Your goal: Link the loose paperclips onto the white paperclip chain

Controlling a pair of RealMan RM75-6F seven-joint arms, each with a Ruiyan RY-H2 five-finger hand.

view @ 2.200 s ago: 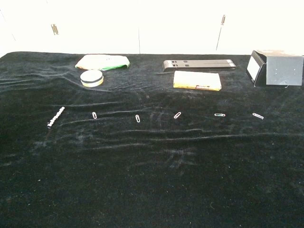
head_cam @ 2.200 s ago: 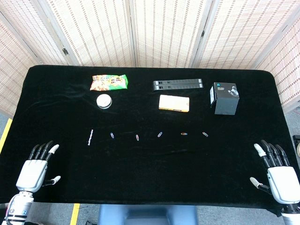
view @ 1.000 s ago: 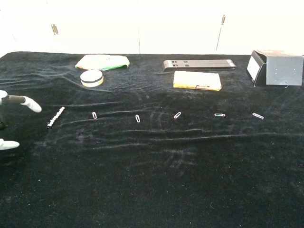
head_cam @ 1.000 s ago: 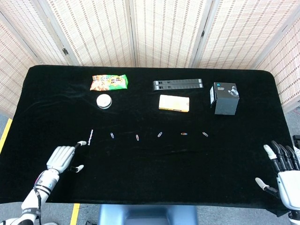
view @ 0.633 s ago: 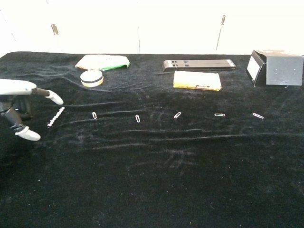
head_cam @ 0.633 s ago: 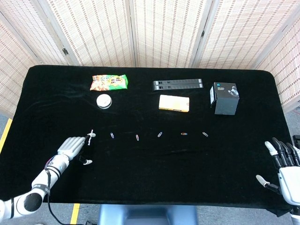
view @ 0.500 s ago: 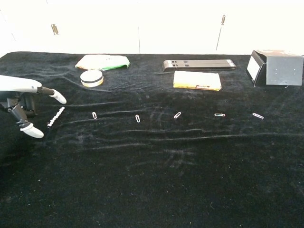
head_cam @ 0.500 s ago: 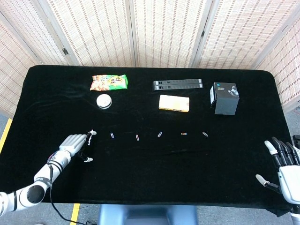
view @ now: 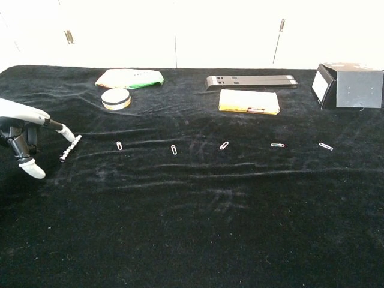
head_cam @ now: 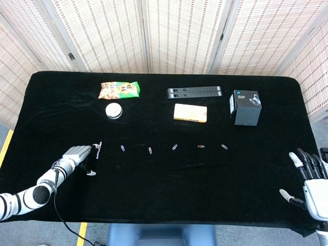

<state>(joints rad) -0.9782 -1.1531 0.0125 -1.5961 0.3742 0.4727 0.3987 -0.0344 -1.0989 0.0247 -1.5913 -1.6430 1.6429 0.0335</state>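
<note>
The white paperclip chain (head_cam: 98,149) (view: 70,147) lies on the black cloth at the left. Several loose paperclips run in a row to its right, from the nearest one (head_cam: 122,148) (view: 119,145) to the farthest (head_cam: 224,146) (view: 326,146). My left hand (head_cam: 78,154) (view: 23,133) sits just left of the chain, fingers stretched out and thumb spread apart below. One fingertip (view: 69,135) reaches the chain's far end; nothing is gripped. My right hand (head_cam: 310,178) hovers open at the table's front right corner, seen only in the head view.
Along the back stand a snack bag (head_cam: 119,89), a round tin (head_cam: 114,110), a long black bar (head_cam: 193,92), a yellow box (head_cam: 190,113) and a black box (head_cam: 245,106). The table's front edge runs just below my right hand.
My left hand came down from the front left edge and moved forward and right to the chain, its fingertip now at the chain's far end. The right hand drifted slightly outward. The clips have not moved.
</note>
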